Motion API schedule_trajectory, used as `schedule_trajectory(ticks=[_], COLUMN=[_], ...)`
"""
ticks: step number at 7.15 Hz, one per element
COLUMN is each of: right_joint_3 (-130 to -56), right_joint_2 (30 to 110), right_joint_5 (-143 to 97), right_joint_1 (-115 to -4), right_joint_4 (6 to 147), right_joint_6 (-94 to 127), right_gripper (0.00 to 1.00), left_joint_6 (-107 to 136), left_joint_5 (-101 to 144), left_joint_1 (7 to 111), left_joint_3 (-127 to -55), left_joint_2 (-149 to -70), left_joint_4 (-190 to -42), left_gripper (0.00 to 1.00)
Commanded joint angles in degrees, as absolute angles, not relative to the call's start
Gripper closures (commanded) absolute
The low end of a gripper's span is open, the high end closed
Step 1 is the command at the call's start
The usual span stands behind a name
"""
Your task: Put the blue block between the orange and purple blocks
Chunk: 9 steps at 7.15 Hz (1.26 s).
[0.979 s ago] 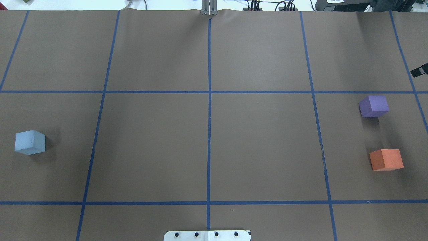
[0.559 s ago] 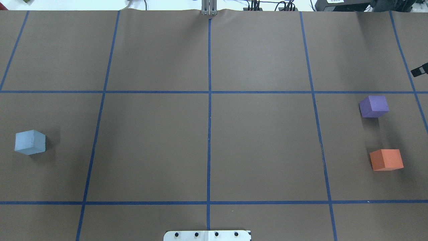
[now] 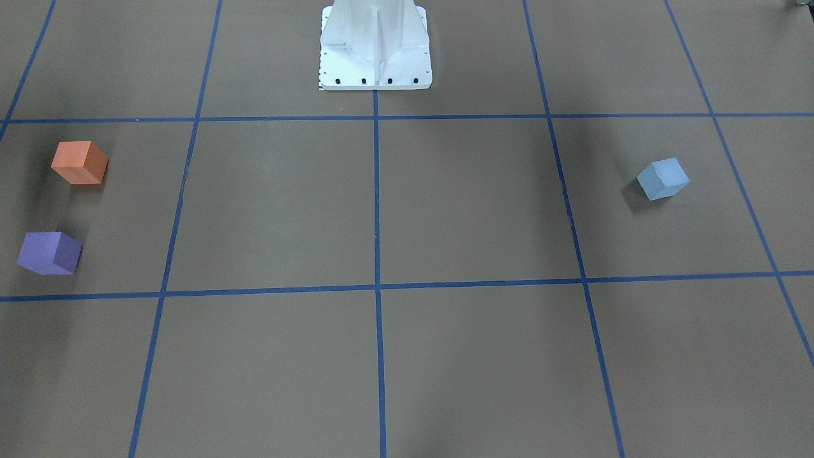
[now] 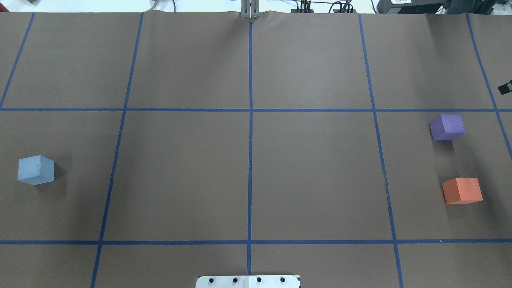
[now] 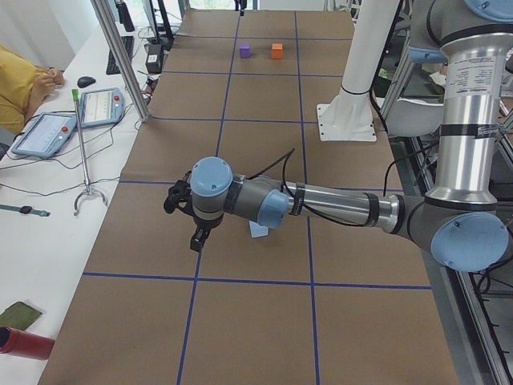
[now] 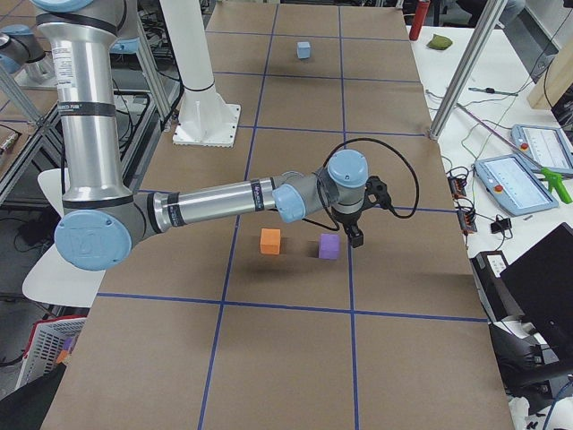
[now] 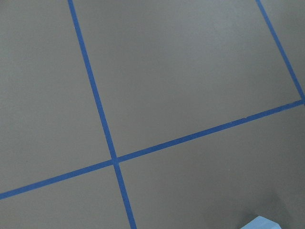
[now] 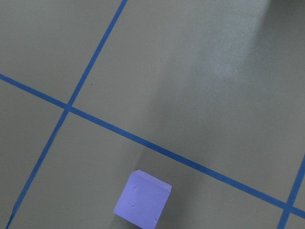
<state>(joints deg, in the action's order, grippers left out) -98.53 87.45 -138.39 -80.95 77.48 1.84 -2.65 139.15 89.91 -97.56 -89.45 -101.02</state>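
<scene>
Blue tape lines [image 4: 250,160] separate blue block [image 4: 36,170] from orange block [image 4: 462,191], purple block [image 4: 447,127].

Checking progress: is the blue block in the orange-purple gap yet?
Out. The blue block sits alone, overhead view's left; orange block and purple block stand far right.

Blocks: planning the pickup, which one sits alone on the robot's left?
The blue block; the purple block and orange block sit near each other on its right.

Brown paper-covered table [image 4: 312,172], blue tape grid [image 4: 250,160]. On it: blue block [image 4: 35,170] far left, purple block [image 4: 447,127] and orange block [image 4: 462,191] far right, near each other but apart; white base plate [image 4: 248,281].
</scene>
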Motion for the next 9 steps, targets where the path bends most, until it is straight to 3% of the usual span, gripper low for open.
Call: schedule_trajectory(ticks=[1, 4, 6, 9], right_joint_3=[-99.6, -103.7, -108.3, -108.1], right_joint_2=[88.4, 89.5, 94.2, 94.1], right_joint_5=[-137.5, -133.6, -131.1, -131.9], right_joint_1=[-83.9, -83.2, -81.3, -80.3], right_joint_4=[83.2, 90.9, 90.3, 90.1], right_joint_6=[1.8, 1.0, 0.7, 0.8], right_gripper=[0.00, 0.00, 0.00, 0.00], left_joint_6=[-2.5, -3.2, -2.7, 21.5], left_joint_5=[136.1, 136.8, 137.0, 136.1], left_joint_1=[89.8, 89.8, 89.3, 73.7], left_joint_3=[-98.1, -97.6, -97.5, -97.8], left_joint_2=[-89.3, -87.4, -83.6, -86.0], left_joint_4=[-98.8, -98.3, -102.5, -109.2], left_gripper=[0.00, 0.00, 0.00, 0.00])
